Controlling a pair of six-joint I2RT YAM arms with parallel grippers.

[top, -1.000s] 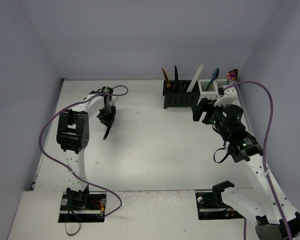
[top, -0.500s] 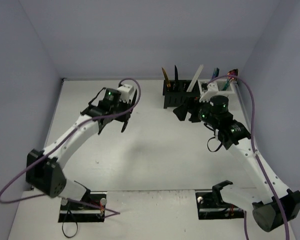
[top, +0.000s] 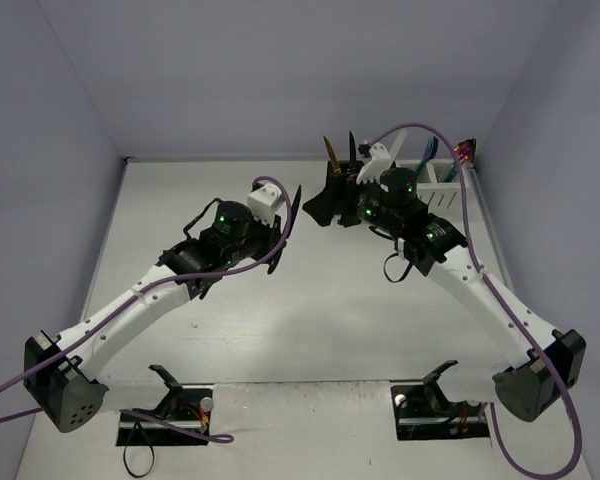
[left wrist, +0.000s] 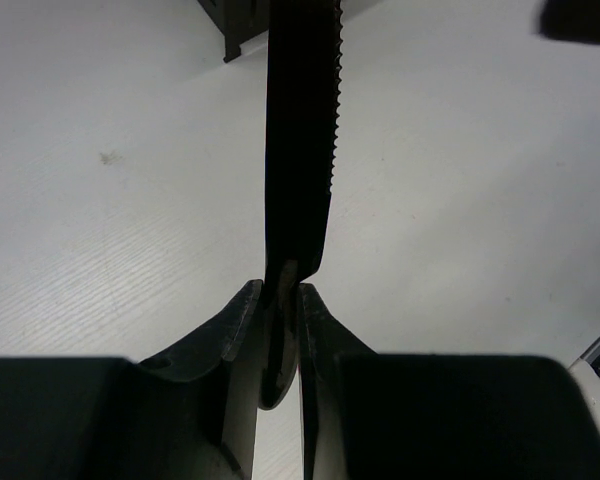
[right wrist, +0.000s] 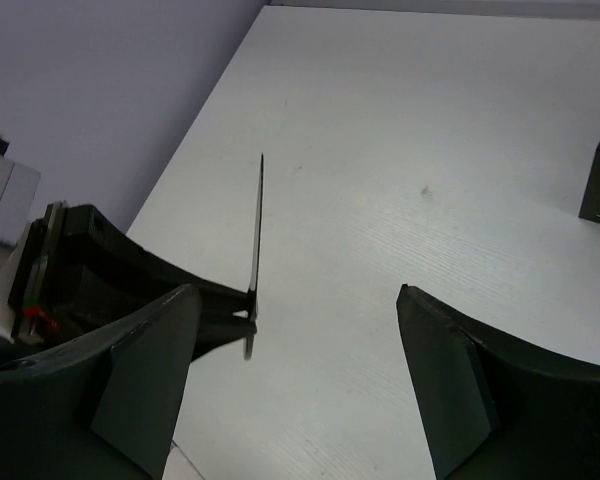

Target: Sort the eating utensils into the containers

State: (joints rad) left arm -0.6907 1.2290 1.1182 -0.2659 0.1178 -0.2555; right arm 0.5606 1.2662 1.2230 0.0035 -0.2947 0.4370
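Observation:
My left gripper [top: 282, 238] is shut on the handle end of a black serrated knife [top: 293, 208] and holds it above the table, blade pointing toward the back. In the left wrist view the knife [left wrist: 300, 130] rises from between the closed fingers [left wrist: 242, 318]. My right gripper [top: 330, 208] is open and empty, just right of the knife, facing it. In the right wrist view the knife [right wrist: 257, 230] shows edge-on between the spread fingers [right wrist: 145, 375]. The black caddy [top: 342, 178] is partly hidden behind the right gripper. The white caddy [top: 438, 178] stands to its right.
A gold utensil [top: 332, 155] and a black one [top: 351, 147] stand in the black caddy. A white chopstick [top: 408, 133] stands there too. A blue utensil [top: 430, 150] and an iridescent one [top: 465, 152] stand at the white caddy. Purple cables loop over both arms.
My left arm has swung right and forward toward the middle with the knife in its grip. My right gripper has moved left from the white caddy to beside the knife.

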